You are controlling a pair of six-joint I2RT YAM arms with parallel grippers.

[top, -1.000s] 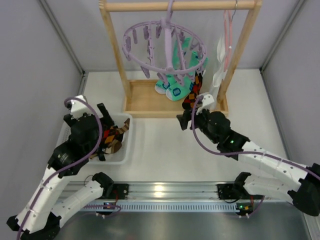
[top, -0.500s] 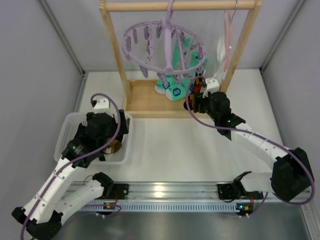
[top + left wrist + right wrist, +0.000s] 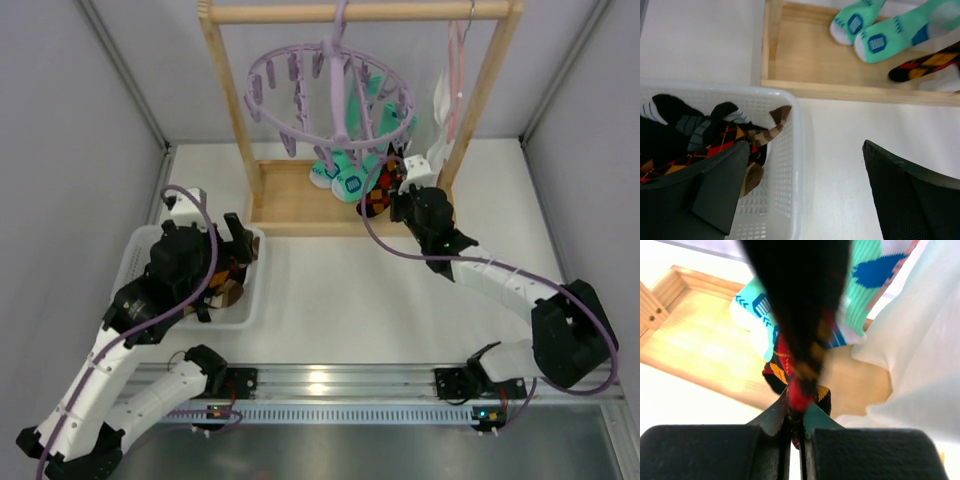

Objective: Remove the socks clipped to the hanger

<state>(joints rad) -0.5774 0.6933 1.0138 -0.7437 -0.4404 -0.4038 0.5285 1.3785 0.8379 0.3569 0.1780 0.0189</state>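
The lilac ring hanger (image 3: 330, 95) hangs from the wooden frame's top bar. Two mint-green socks (image 3: 350, 172) dangle from its pegs, also in the left wrist view (image 3: 890, 37) and the right wrist view (image 3: 867, 285). A red-orange-black patterned sock (image 3: 378, 198) hangs beside them. My right gripper (image 3: 396, 185) is shut on it, the jaws pinching the cloth (image 3: 796, 410). My left gripper (image 3: 228, 258) stands open and empty (image 3: 805, 187) over the right rim of the white basket (image 3: 790, 165). Black, patterned and brown-striped socks (image 3: 715, 132) lie in that basket.
The tall wooden frame (image 3: 225, 110) has a shallow wooden base tray (image 3: 285, 195). A thin pink hanger (image 3: 457, 70) and a limp white cloth (image 3: 438, 125) hang at its right post; the cloth (image 3: 920, 350) is close beside my right gripper. Grey walls stand on both sides.
My right gripper has reached further into the frame and shut on the patterned sock. The left arm has swung a little back to the left over the basket, still open.
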